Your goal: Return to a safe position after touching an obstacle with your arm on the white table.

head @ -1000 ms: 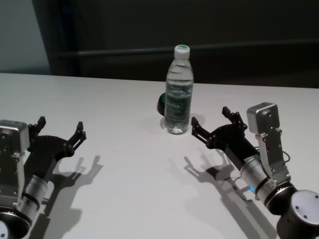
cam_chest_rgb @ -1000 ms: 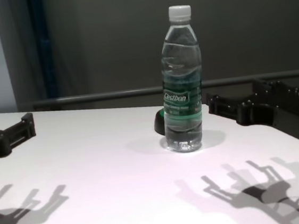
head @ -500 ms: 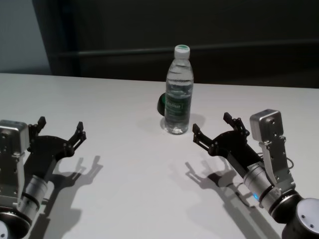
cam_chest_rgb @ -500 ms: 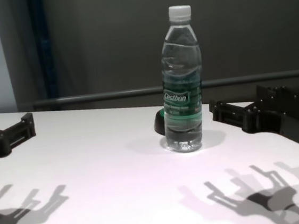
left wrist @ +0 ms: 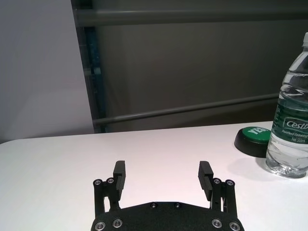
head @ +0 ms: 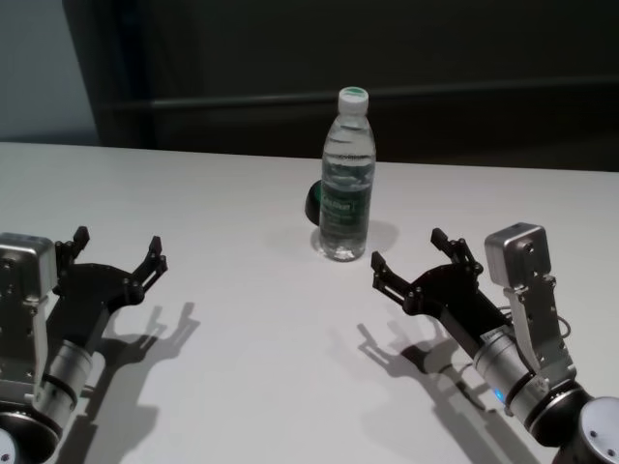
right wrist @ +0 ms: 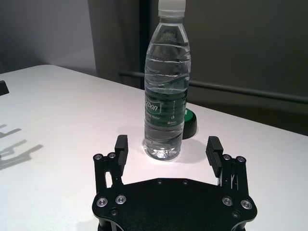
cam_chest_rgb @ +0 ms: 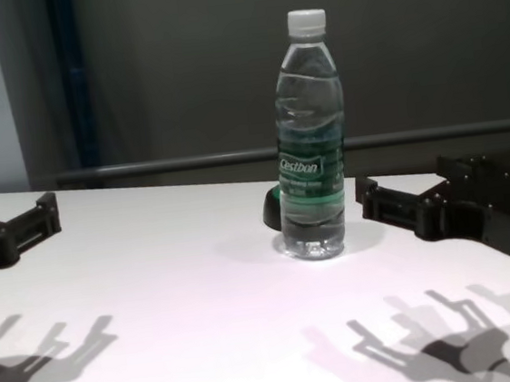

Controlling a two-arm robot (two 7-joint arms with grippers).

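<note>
The obstacle, a tall clear water bottle (head: pixel 346 184) with a white cap and a dark green label, stands upright at the middle of the white table (head: pixel 193 193). It also shows in the chest view (cam_chest_rgb: pixel 309 140), the left wrist view (left wrist: pixel 291 130) and the right wrist view (right wrist: pixel 167 96). My right gripper (head: pixel 409 251) is open and empty. It hovers just right of the bottle and nearer to me, a small gap away and not touching it (cam_chest_rgb: pixel 405 189). Its open jaws face the bottle (right wrist: pixel 167 143). My left gripper (head: pixel 118 242) is open and empty, far left of the bottle (left wrist: pixel 162 167).
A small low black-and-green dome (head: pixel 311 201) sits just behind the bottle on its left side, and also shows in the chest view (cam_chest_rgb: pixel 271 209). Beyond the table's far edge is a dark wall with a horizontal rail (cam_chest_rgb: pixel 179 162). Both arms cast shadows on the tabletop.
My right gripper has drawn back from the bottle toward the table's near side. The bottle stays upright in place. The left arm has not moved.
</note>
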